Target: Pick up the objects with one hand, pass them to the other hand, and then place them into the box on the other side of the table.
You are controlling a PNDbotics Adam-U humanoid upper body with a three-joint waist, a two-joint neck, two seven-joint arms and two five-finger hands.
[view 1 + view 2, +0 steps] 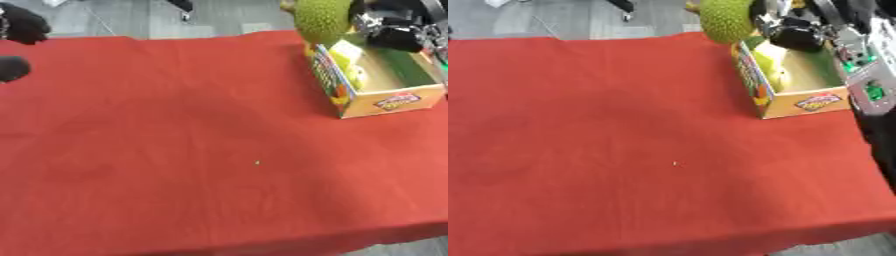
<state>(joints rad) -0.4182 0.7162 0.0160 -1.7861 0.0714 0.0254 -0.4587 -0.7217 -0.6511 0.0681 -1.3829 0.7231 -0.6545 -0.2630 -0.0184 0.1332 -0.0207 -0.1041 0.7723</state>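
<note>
A: Jackfruit-like green spiky object (321, 19) hangs at the far right, over the far end of the box (385, 102). The left hand (19, 25) idles at the far left edge; its fingers cannot be judged.

B: The right hand (798, 32) holds it. Released there, it could strike the box's rim and roll onto the red table (175, 150).

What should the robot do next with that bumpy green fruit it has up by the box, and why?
Probably move it right, over the box's bare side, then lower it and let go. The right hand holds the bumpy green fruit at the far end of the box, above its rim. The box already has yellow-green things along its left wall, but its right side looks bare, so there seems room.
</note>
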